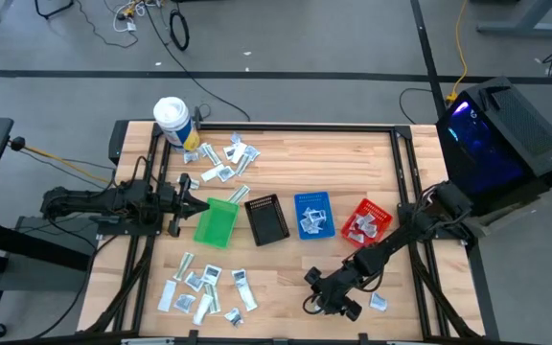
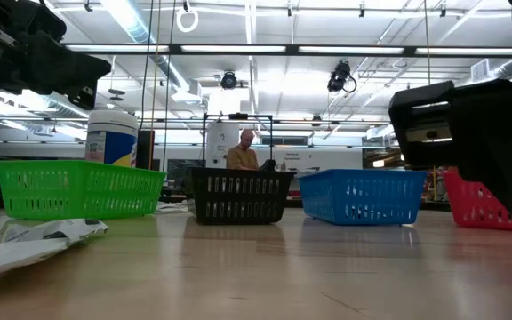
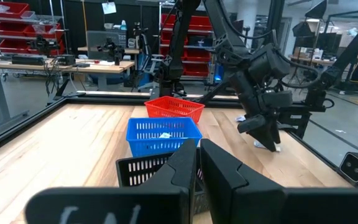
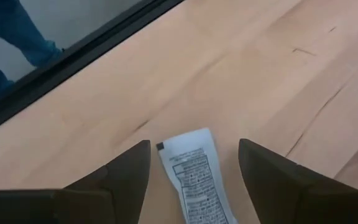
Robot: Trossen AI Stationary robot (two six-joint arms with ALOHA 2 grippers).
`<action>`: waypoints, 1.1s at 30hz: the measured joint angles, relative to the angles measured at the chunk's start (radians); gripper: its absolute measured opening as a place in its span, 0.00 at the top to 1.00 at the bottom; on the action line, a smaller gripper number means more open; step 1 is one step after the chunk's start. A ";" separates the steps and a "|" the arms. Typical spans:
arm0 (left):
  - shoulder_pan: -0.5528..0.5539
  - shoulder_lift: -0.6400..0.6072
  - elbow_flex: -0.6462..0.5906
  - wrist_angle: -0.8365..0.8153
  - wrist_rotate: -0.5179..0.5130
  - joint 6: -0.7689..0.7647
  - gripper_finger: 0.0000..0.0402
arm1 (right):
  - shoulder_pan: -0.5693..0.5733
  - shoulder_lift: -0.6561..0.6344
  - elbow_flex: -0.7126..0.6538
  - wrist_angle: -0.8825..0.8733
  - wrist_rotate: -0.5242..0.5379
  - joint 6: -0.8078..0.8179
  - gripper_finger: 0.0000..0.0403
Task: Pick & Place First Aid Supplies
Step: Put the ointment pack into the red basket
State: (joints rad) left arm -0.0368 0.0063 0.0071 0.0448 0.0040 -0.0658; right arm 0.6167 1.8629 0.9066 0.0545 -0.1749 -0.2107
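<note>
A white sachet (image 4: 194,174) lies flat on the wood right under my right wrist camera, between my two spread right fingers (image 4: 126,171), and neither finger touches it. My right gripper (image 1: 333,299) hangs low over the table's front edge with its jaws wide and nothing in them.

Going left to right across the table (image 1: 333,153): my left gripper (image 1: 192,201) sits at the left side, jaws pressed shut and empty, tips aimed at the green bin (image 1: 217,222). Behind it, at the far left corner, stands the white tub (image 1: 172,119), and beside the tub a loose scatter of sachets (image 1: 223,158). A second scatter (image 1: 204,289) lies near the front left (silvery and white ones, some overlapping).

Next to the green bin comes the black bin (image 1: 266,218), then the blue bin (image 1: 313,215) with sachets in it, then the red bin (image 1: 366,222), also with a few inside. All four stand in a row across the middle. One more sachet (image 1: 379,303) rests just right of my right gripper, near the front.

In the low view a person (image 2: 242,149) sits in the room beyond the black bin.
</note>
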 joint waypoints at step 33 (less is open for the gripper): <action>0.000 0.000 0.000 -0.003 0.000 0.000 0.92 | 0.005 -0.002 -0.040 0.042 0.003 0.098 0.71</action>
State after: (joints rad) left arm -0.0368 0.0063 0.0072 0.0422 0.0040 -0.0658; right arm 0.6216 1.8606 0.8661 0.0964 -0.1723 -0.1127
